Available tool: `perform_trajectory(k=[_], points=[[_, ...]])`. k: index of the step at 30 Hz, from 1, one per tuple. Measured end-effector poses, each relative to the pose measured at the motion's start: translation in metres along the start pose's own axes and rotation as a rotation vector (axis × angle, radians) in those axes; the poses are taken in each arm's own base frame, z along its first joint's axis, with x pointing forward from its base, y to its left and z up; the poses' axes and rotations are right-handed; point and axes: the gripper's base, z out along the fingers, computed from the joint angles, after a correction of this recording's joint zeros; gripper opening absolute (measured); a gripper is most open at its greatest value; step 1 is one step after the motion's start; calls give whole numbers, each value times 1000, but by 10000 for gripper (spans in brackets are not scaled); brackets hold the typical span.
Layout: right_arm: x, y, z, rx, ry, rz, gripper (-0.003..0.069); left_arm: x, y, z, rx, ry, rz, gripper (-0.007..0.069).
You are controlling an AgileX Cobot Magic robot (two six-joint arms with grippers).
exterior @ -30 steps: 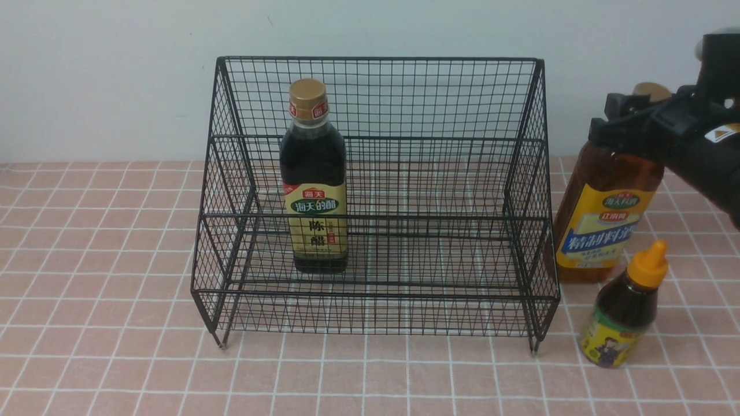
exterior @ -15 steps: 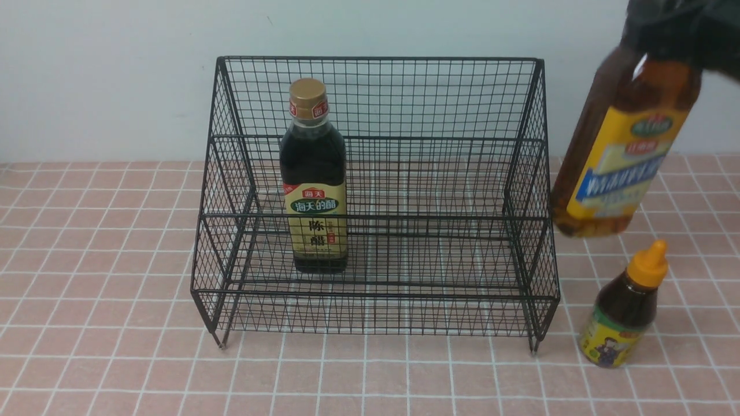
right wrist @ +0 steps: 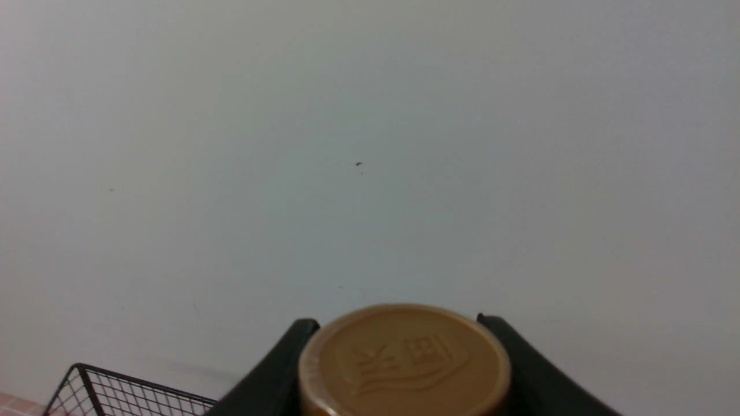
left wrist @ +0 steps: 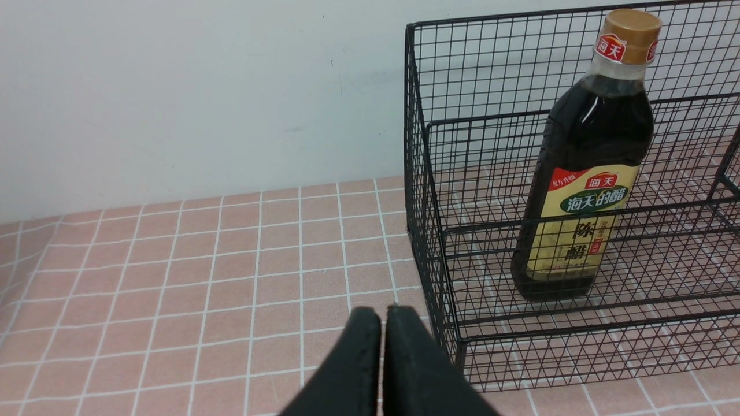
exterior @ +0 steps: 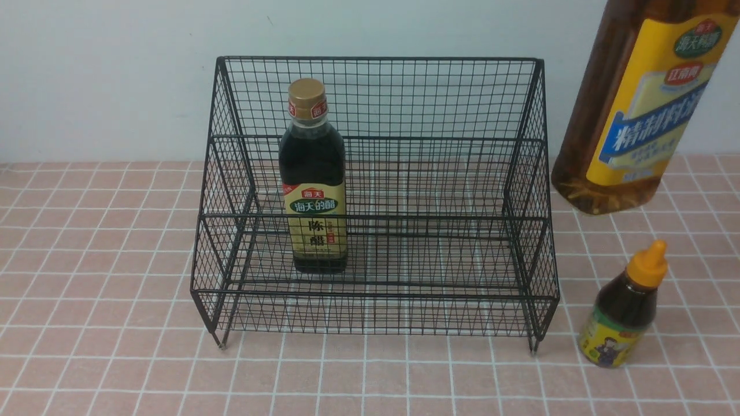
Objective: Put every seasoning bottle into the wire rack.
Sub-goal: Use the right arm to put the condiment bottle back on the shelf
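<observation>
Right wrist view has the right gripper [right wrist: 399, 346] clamped on the gold cap [right wrist: 404, 370] of the amber bottle [exterior: 636, 110], one black finger on each side of it; nothing lower on the bottle is held. In the front view the bottle hangs tilted in the air over the right side of the worktop [exterior: 104, 260], outside the right wall of the wire rack [exterior: 376, 58], which stands mid-worktop toward the back edge. The likely trouble is the hold itself: a tall, full bottle carried by its cap alone may swing or slip if the arm moves sideways briskly. Its base looks lower than the rack's high back corner, so a flat sweep leftward could catch the wire. Inside the rack, left of middle, the vinegar bottle [exterior: 314, 185] stands upright and could be knocked by a swinging base; the small bottle [exterior: 627, 312] stands near the worktop's right edge, beneath the carried one, and a drop would hit it. The left gripper [left wrist: 381, 329] is closed on nothing, high beside the rack's left wall.
</observation>
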Motion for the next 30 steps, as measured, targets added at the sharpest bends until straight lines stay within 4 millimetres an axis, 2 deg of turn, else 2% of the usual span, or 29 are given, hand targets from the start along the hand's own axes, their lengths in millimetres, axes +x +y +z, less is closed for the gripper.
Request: perform_trajectory(k=[2, 7, 11, 14, 19, 23, 30], points=[[-1, 3, 0, -13, -1, 3, 313, 0, 0, 0, 0, 0, 0, -7], [-2, 32, 0, -117, -11, -29, 313, 0, 0, 0, 0, 0, -1, -7], [4, 48, 10, -160, -26, -2, 313, 0, 0, 0, 0, 0, -1, -7], [10, 51, 20, -155, -23, 13, 313, 0, 0, 0, 0, 0, -1, -7], [32, 46, 52, -100, -1, 10, 313, 0, 0, 0, 0, 0, -1, -7], [46, 43, 69, -71, 15, 11, 313, 0, 0, 0, 0, 0, -1, -7], [62, 41, 84, -53, 49, 23, 313, 0, 0, 0, -1, 0, 0, -7]])
